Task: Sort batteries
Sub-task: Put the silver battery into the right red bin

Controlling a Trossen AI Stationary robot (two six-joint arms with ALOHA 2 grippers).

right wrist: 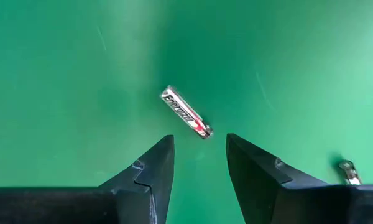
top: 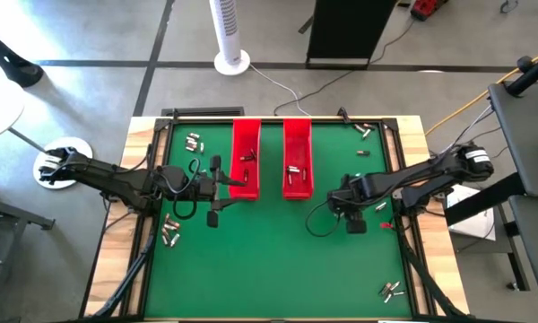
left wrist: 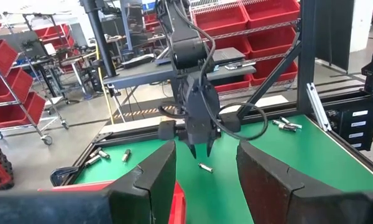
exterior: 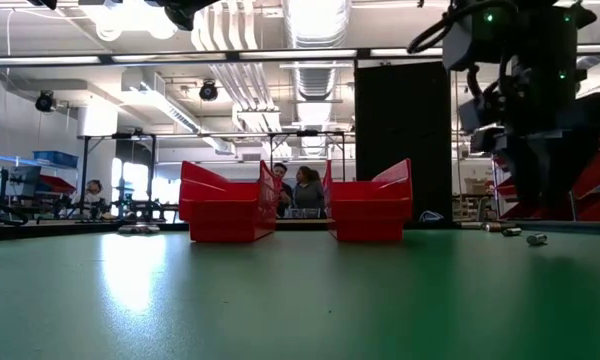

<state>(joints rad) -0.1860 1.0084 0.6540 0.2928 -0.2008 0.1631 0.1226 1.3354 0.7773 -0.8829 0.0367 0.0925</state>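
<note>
Because the right gripper (right wrist: 199,158) hangs with jaws apart just short of a lone silver battery (right wrist: 186,112) on the green mat (right wrist: 62,74), right of the 2 red trays (top: 297,158), a skewed descent could roll it away, while the left gripper (left wrist: 205,168), also open, waits by the left tray (top: 245,158).

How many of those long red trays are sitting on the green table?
2. Both long red plastic trays stand side by side at the far middle of the green mat: the left tray beside the left end effector, the right tray next to it, apart.
</note>
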